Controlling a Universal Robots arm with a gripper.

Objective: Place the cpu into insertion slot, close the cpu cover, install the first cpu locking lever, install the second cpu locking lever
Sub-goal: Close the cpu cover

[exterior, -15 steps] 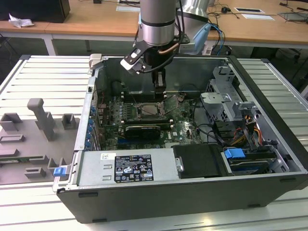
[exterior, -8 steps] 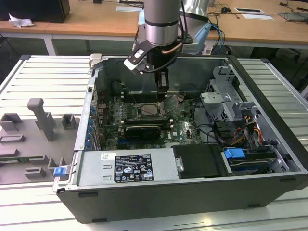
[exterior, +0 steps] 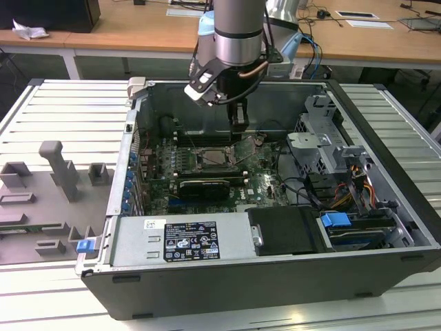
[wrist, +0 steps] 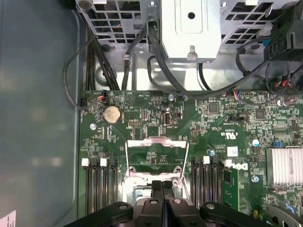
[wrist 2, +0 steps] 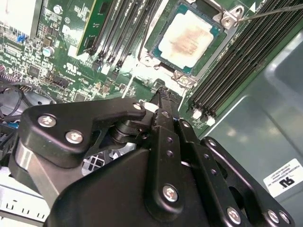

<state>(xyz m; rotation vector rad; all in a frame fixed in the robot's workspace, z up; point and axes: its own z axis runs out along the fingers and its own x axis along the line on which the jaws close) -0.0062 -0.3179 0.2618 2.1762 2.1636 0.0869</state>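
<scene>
The cpu (wrist 2: 185,39), a pale silvery square with a brownish smear on top, lies seated in the insertion slot (wrist 2: 150,59) on the green board. The cpu cover (wrist: 158,141), a thin silver frame with a large opening, stands open beside the slot. My gripper (wrist: 162,185) is shut, its two black fingers pressed together with nothing seen between them. Its tips hang just at the cover's edge. In the exterior view the gripper (exterior: 239,123) hangs inside the open computer case, above and slightly behind the slot (exterior: 215,160). A thin metal lever (wrist 2: 274,10) runs past one corner of the slot.
Black memory slots (wrist 2: 232,61) flank the socket on both sides. A long black graphics card (exterior: 203,186) lies in front of it. A metal drive cage (exterior: 320,148) with cables sits toward the exterior view's right. Case walls surround the board.
</scene>
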